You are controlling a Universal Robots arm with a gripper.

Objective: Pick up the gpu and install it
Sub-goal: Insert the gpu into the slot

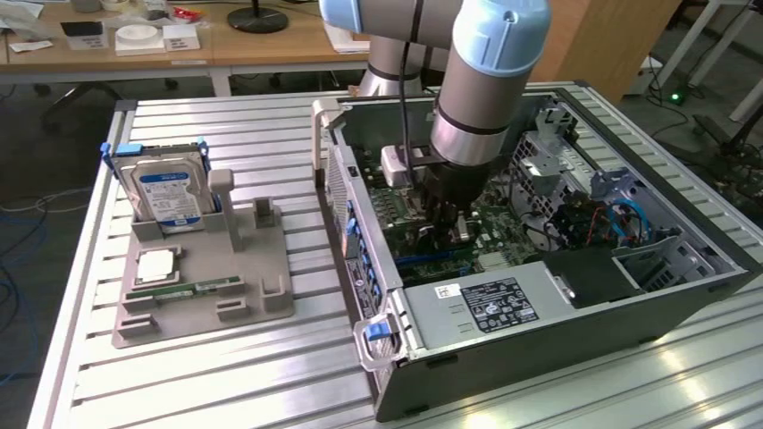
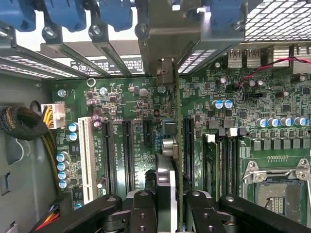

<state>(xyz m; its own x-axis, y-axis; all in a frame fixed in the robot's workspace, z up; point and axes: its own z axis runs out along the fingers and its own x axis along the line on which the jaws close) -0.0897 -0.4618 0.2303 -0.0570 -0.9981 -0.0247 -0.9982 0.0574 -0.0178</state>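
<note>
Reaching down into the open computer case [image 1: 573, 295], the arm puts its end effector [image 1: 451, 223] low over the motherboard [image 1: 412, 210]. The case lies on its side, open face up, on a slatted metal bench [image 1: 238, 384].

Exterior view: a grey holder [image 1: 256, 268] stands on the bench, towards the exterior view's left of the case and apart from it. A hard drive [image 1: 167, 192] stands upright in its back slot. A narrow green memory stick [image 1: 179, 288] lies flat near the front. From here the arm's bulk hides what the end effector carries.

Wrist view: the end effector [image 2: 170, 206] is clenched on the gpu [image 2: 166, 177]. The card is seen edge-on between two black fingers [image 2: 142, 211], standing upright over the board. It sits between the black expansion slots [image 2: 127, 155] and the memory slots [image 2: 218, 165]. Its far end reaches the case's rear wall, under a row of blue latches [image 2: 68, 12]. Cannot tell whether its lower edge is in a slot. Also seen here are a white slot [image 2: 87, 160], the CPU socket [image 2: 277, 191], a yellow-and-black cable bundle [image 2: 48, 128] and a red wire [image 2: 265, 68].

Writing: the hard drive's label is blue and white, text unreadable. A black label with white print [image 1: 491, 304] is on the power supply, with a small white sticker [image 1: 444, 290] beside it; neither is legible. The board's printing is too fine to read.
</note>
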